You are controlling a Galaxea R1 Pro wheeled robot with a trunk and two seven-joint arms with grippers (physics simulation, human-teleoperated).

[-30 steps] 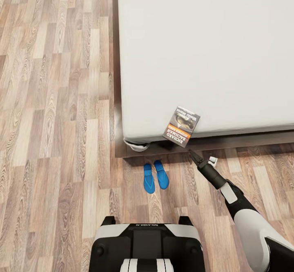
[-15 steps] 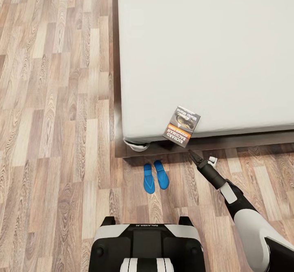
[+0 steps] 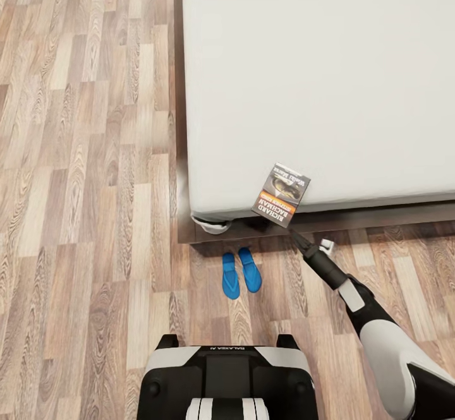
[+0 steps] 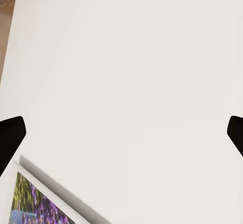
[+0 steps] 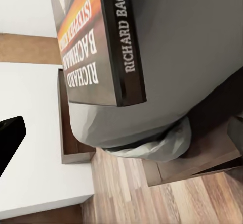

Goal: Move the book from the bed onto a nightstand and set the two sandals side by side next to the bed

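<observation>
The book (image 3: pixel 281 196) lies face up at the front edge of the bed (image 3: pixel 328 79), its near end hanging over the mattress edge. In the right wrist view the book (image 5: pixel 96 42) looms close, spine toward the camera. My right gripper (image 3: pixel 295 235) hovers just below the book's overhanging end, over the dark bed frame (image 3: pixel 354 219), open with nothing between its fingers (image 5: pixel 9 138). The two sandals (image 3: pixel 240 273), bright blue, lie side by side on the floor just in front of the bed's corner. My left gripper (image 4: pixel 121 133) is open and faces a white wall.
Wood-plank floor (image 3: pixel 82 186) stretches along the bed's left side. A pale lump (image 3: pixel 212 224) sits under the mattress corner on the frame. My base (image 3: pixel 224 376) stands just behind the sandals. A lavender picture (image 4: pixel 35 206) hangs on the wall in the left wrist view.
My right gripper has crept slightly forward toward the book's overhanging end. The book and sandals have not moved.
</observation>
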